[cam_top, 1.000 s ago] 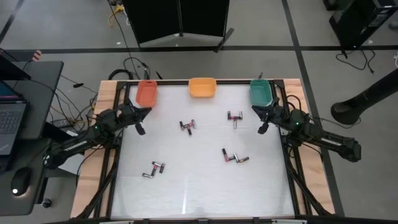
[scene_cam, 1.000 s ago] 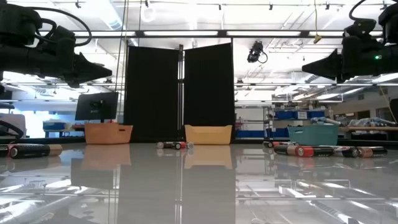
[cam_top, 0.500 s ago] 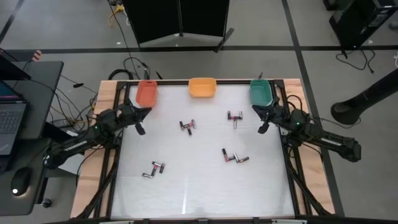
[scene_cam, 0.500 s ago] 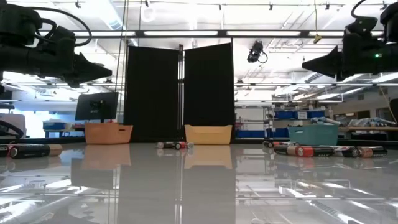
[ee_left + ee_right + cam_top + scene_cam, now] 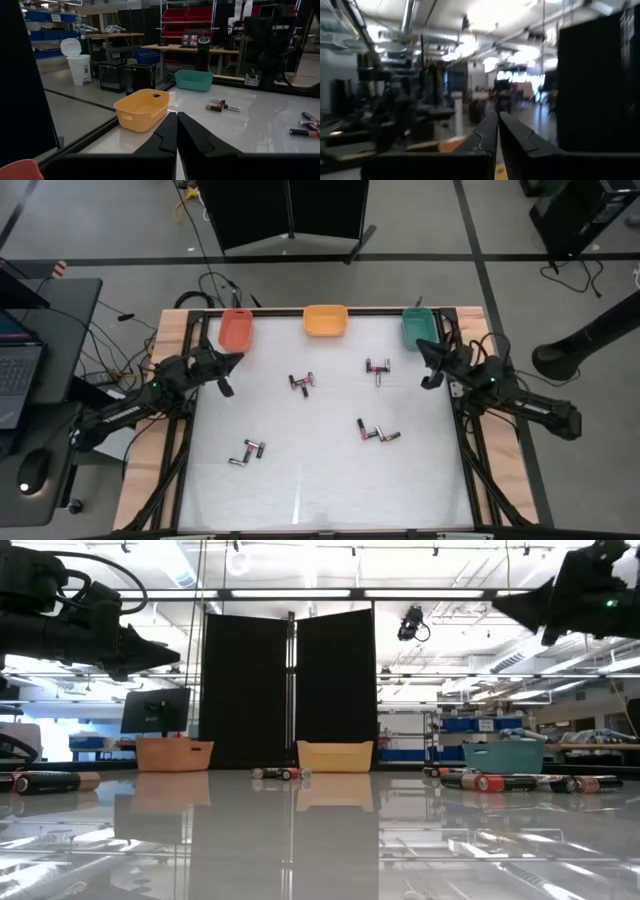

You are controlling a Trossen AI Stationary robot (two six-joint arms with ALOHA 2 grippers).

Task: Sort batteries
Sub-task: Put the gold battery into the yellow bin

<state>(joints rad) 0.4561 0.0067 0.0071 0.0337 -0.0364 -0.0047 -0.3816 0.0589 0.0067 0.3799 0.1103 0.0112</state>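
While batteries (image 5: 303, 382) scatter mid-table, bins line the far edge.

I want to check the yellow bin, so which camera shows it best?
The left wrist view: the yellow bin is in plain sight, its open inside visible. The high view shows its top small, at the table's far edge between the orange and green bins. The low view shows only its side wall. The right wrist view misses it.

Overhead and table-level cameras share the table (image 5: 320, 470); of 2 wrist cameras, only the right looks outward.
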